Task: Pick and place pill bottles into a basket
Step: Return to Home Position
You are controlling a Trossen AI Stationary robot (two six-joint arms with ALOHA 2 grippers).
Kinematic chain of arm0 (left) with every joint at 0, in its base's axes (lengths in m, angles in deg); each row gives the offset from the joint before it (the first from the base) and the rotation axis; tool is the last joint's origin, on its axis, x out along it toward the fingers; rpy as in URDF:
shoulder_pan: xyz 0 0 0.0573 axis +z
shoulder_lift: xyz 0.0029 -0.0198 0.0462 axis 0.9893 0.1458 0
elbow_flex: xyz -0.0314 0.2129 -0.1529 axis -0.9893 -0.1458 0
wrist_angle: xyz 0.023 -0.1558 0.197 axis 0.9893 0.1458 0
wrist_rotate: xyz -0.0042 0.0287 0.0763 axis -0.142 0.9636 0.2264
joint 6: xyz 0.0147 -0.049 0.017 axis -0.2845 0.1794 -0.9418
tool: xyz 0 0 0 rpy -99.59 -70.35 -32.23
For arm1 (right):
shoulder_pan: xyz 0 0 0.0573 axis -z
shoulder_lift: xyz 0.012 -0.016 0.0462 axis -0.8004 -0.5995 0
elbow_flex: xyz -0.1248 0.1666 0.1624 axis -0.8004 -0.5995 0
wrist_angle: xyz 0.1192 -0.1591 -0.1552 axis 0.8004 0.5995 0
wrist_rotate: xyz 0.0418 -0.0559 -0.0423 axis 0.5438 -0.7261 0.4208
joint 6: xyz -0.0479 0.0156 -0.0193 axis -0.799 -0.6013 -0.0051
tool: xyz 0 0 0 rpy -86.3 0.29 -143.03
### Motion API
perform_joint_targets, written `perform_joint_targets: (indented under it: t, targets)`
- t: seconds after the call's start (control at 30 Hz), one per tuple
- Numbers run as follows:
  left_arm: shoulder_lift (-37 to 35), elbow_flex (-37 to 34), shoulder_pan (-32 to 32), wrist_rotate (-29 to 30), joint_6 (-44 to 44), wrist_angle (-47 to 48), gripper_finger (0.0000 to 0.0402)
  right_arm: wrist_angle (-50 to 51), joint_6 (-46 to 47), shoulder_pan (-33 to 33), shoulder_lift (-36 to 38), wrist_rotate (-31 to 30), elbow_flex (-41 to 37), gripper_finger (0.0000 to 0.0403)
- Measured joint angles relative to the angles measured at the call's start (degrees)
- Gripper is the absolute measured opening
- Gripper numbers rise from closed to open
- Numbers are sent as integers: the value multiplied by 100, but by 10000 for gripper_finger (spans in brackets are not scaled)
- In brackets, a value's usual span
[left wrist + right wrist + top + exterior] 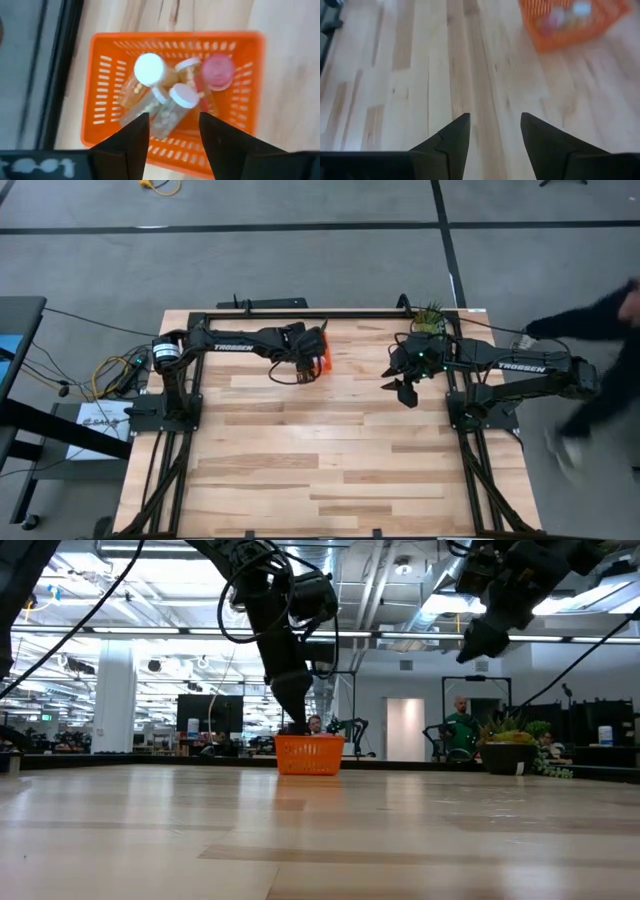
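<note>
The bottles (172, 102) are lying heaped together in the basket (100, 75), white caps and one pinkish cap showing. The basket is sitting toward the far edge of the surface (330, 460), on the left arm's side of the middle. I'm not spotting any bottle loose on the wood.

The left arm (240, 340) is reaching out so that the left jaws are hanging directly over the basket, partly open with nothing between them. The right arm (520, 368) is holding the right jaws well up off the wood and well apart from the basket. They are also partly open and carrying nothing. Just behind them a plant (432, 318) is standing at the far edge.

To my eye the picking and placing is finished, and what is going on now is the pull-back to rest. The left arm is going to need height first, rising clear of the basket's rim before folding back, so it isn't catching the plastic and dragging the basket along. The right arm is looking at an easier retreat, though it should be minding the plant. A person (600, 350) is passing close by the right arm's base, off the surface, which is worth watching.
</note>
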Motion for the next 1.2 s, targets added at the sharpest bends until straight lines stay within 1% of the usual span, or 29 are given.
perform_joint_targets:
  t: [0.07, 0.13, 0.2, 0.33, 0.43, 0.53, 0.7, 1.0, 1.1, 1.2]
  targets:
    - [-144, -2, -40, -307, 93, -67, 164, -352, -122, -7, 0, 21, 0, 171]
    - [-327, -2, -135, -785, 136, -278, 164, -820, -245, -41, 25, 26, 0, 171]
    - [-557, -30, -244, -1124, 176, -568, 164, -1264, -374, -92, 78, 47, 1, 171]
    - [-1262, -517, -503, -1250, 254, -1641, 164, -1839, -528, -214, 203, 330, 4, 171]
    - [-1984, -1159, -680, -1265, 376, -2448, 165, -1963, -523, -288, 330, 490, 4, 171]
    - [-2790, -1932, -840, -1305, 407, -3096, 165, -1947, -518, -388, 476, 493, 4, 171]
    - [-4107, -3262, -1086, -1309, 488, -3911, 165, -1937, -469, -552, 771, 494, 2, 171]
    - [-6278, -5474, -1453, -1230, 725, -4990, 165, -1741, -412, -679, 1297, 476, -35, 171]
    - [-6952, -6048, -1458, -1265, 802, -5147, 165, -1845, -351, -657, 1591, 475, -280, 171]
    - [-7553, -6458, -1458, -1267, 895, -5165, 165, -1973, -251, -540, 1936, 475, -635, 171]
